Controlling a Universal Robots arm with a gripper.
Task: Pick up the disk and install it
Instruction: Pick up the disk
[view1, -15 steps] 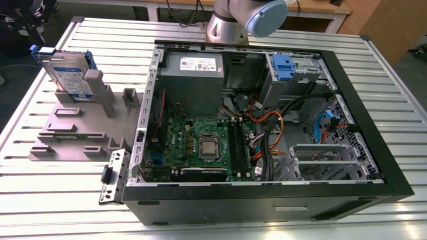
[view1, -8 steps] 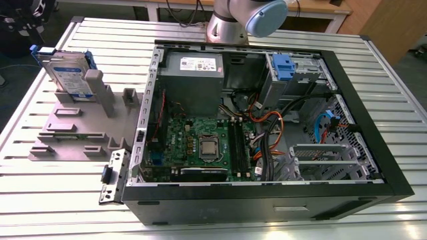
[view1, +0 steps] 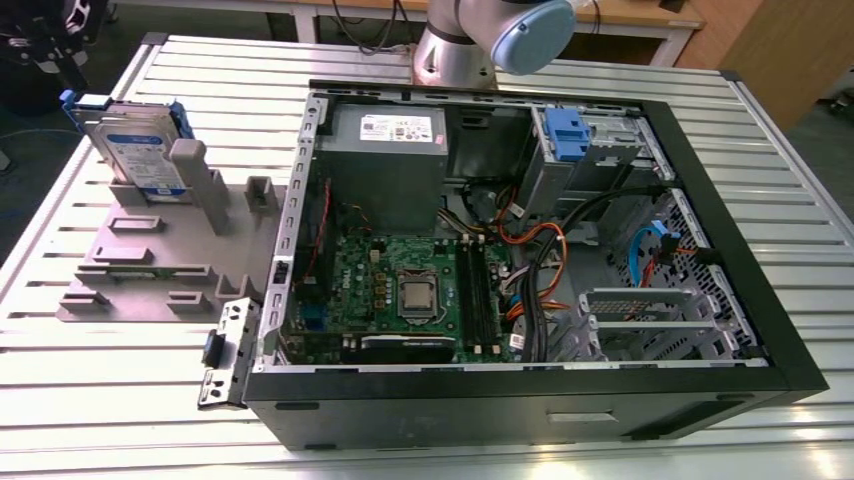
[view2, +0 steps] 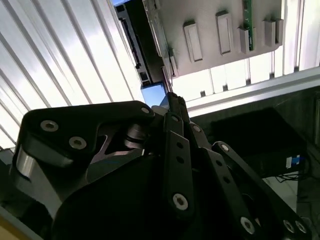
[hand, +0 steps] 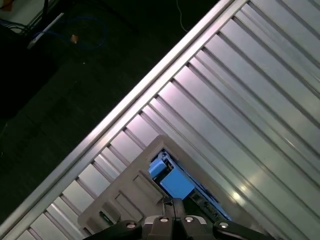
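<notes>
Hovering clenched and empty, the jaws point at the disk (hand: 172, 181), standing upright in the grey holder (hand: 131, 190) on the desk (hand: 240, 100), just beyond the jaw tips. Risk: coming down clenched, tips would hit its top edge; an off-centre pinch could tilt or jam it in the slot.

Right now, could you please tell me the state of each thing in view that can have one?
Disk: standing upright in the grey holder, not gripped.
Pincer: shut, holding nothing, apart from the disk.
Computer case: lying on its side on the table, side panel off, insides exposed.
</notes>
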